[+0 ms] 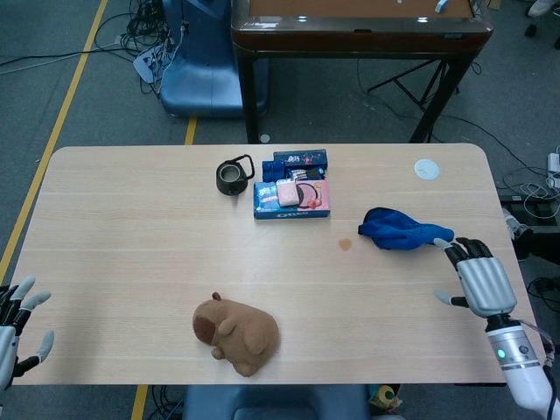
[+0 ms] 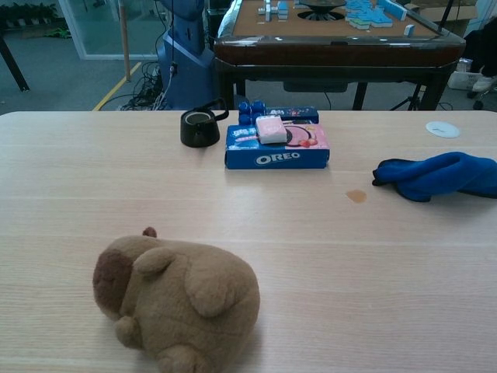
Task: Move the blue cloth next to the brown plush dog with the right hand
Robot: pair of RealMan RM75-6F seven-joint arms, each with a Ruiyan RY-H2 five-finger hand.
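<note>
A brown plush dog (image 1: 234,333) lies near the front edge of the light wooden table (image 1: 131,236), left of centre, while a crumpled blue cloth (image 1: 404,229) lies well apart from it toward the right edge. The robot's right hand (image 1: 477,283) hovers just beside the cloth's near right end, and the left hand (image 1: 16,328) sits off the near left corner. At the far middle, a blue Oreo biscuit box (image 1: 292,199) lies with a black cup to its left and a dark blue snack box (image 1: 300,161) just behind it.
</note>
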